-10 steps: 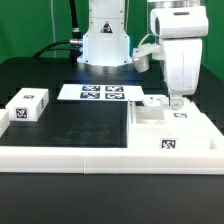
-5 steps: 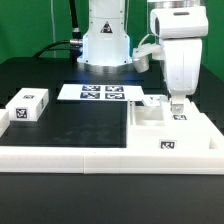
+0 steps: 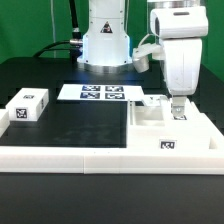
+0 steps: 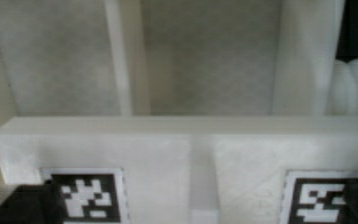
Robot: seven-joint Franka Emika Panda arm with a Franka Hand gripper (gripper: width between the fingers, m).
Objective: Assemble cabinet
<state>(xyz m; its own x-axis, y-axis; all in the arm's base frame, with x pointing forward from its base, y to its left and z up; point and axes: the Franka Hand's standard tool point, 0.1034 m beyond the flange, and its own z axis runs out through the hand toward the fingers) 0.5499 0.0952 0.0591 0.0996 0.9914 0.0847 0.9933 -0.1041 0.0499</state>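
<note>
Exterior view: raised, mid-range, facing the arm's base [image 3: 105,40] across the table [image 3: 70,120]. Wrist view: very close, facing one tagged wall of the cabinet [image 4: 176,150]; both share this cabinet [image 3: 170,135], at the exterior view's right

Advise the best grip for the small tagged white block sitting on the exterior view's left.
Come from straight above and pinch the small block across its narrower width, on two opposite upright sides near mid-length. It lies flat on the black table, is boxy with parallel sides, and has free space all round except for another white piece close to its front-left corner, so a top-down grip should seat squarely. Probably avoid covering its marker face.
</note>
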